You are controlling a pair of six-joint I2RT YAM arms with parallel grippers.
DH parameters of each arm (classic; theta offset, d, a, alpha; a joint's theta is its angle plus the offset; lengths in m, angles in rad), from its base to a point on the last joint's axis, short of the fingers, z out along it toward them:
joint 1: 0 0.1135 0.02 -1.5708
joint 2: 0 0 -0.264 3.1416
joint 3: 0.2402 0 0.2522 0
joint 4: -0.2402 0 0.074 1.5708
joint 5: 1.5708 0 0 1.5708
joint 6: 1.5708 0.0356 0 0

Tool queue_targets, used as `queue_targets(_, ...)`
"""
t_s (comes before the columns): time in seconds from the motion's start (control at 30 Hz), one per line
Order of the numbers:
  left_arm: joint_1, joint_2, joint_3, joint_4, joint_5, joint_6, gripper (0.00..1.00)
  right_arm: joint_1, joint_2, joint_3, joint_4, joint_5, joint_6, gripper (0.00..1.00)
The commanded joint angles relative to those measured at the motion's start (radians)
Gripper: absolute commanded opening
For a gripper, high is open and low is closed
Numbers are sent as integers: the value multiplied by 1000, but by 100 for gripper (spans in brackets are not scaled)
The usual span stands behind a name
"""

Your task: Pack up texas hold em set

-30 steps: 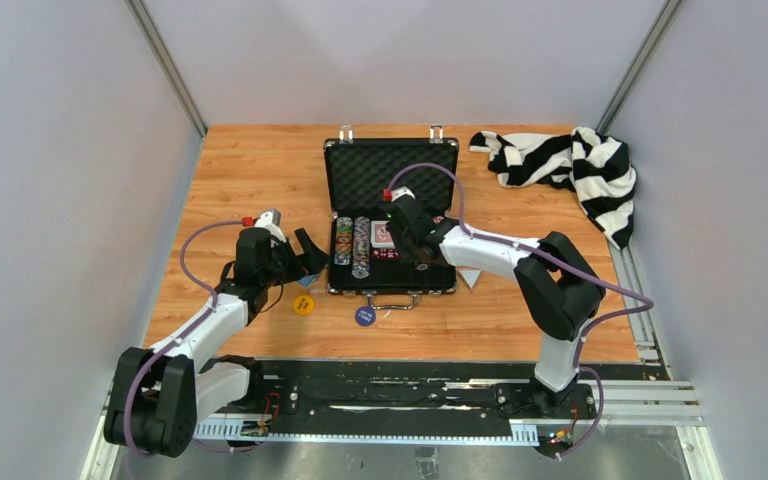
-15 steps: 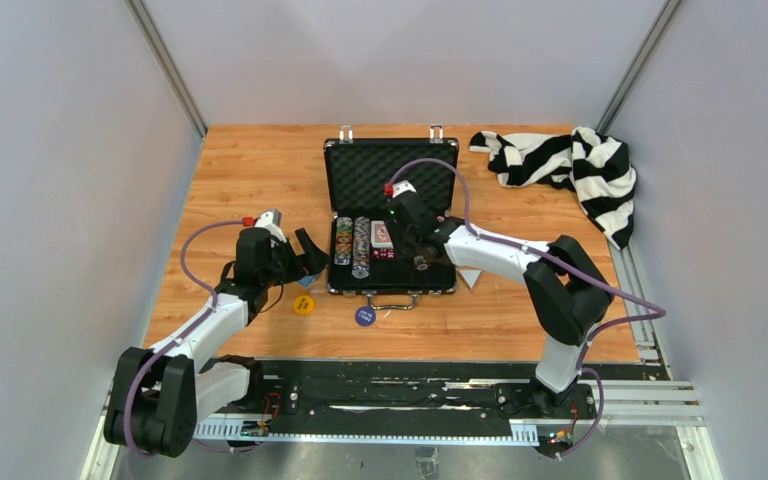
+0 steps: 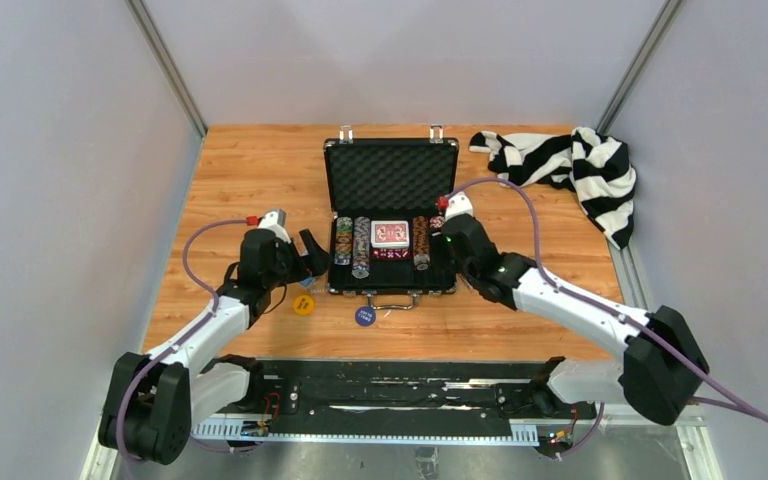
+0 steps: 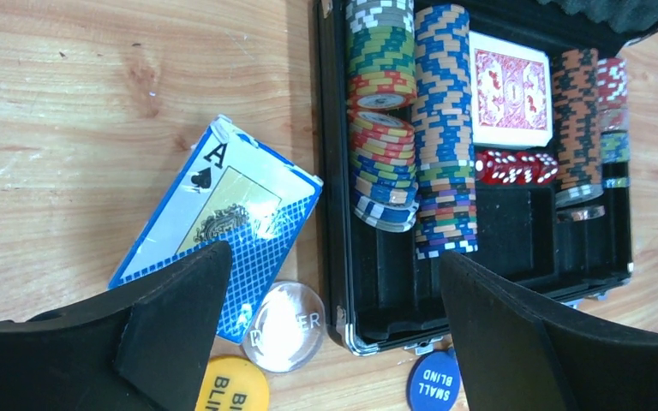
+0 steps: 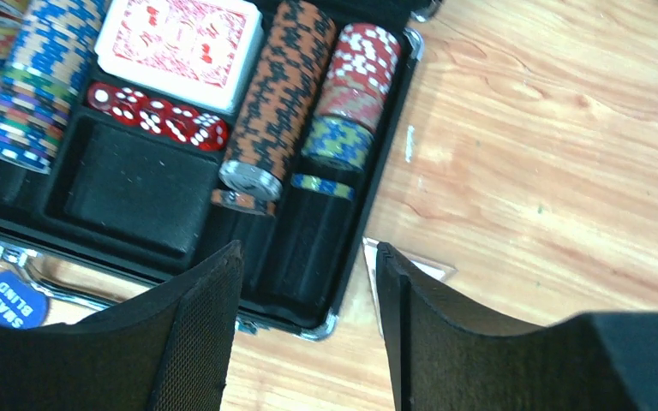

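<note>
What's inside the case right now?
The briefcase holds four rows of poker chips, a red card deck and red dice. The slot beside the dice looks empty. Anything beneath the chips or deck is covered.

Bare tray pocket [image 5: 128, 201] reachable from above — chip stacks [image 5: 278, 94] flank it.
</note>
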Motion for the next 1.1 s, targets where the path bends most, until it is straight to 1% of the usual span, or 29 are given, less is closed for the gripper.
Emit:
queue_targets(0.0, -51, -21, 26, -57, -123, 54, 96, -25, -94, -82, -32, 8, -10, 59)
queue_targets(0.1, -55, -31, 62, -156, -236, 109, 99, -24, -124, -112, -36, -8, 0, 59)
queue_targets(0.17, -55, -53, 83, -214, -311, 151, 98, -24, -125, -126, -32, -22, 6, 59)
queue_targets(0.27, -54, -96, 85, -215, -365, 236, 98, -25, -115, -131, -30, -61, 11, 59)
queue_targets(0.4, -52, -99, 98, -172, -342, 367, 98, -24, -112, -136, -33, -124, 2, 59)
queue_targets(0.47, -50, -58, 139, -185, -288, 411, 98, -24, -110, -146, -33, -147, -13, 59)
queue_targets(0.57, -50, 36, 202, -245, -182, 457, 98, -27, -93, -161, -31, -160, -37, 59)
queue_targets(0.67, -50, 96, 220, -269, -210, 500, 98, -31, -65, -169, -24, -176, -44, 59)
queue_targets(0.7, -50, 119, 220, -264, -206, 510, 98, -33, -56, -170, -21, -183, -43, 59)
queue_targets(0.8, -50, 188, 222, -237, -130, 523, 98, -33, -29, -173, 0, -204, -35, 59)
queue_targets(0.9, -50, 248, 254, -277, -97, 540, 98, -35, -5, -164, 5, -205, -41, 59)
queue_targets(1.0, -52, 256, 256, -284, -76, 546, 98, -39, 8, -160, 6, -202, -46, 59)
queue_targets(1.07, -52, 252, 254, -285, -91, 543, 98, -40, 13, -159, 9, -212, -45, 59)
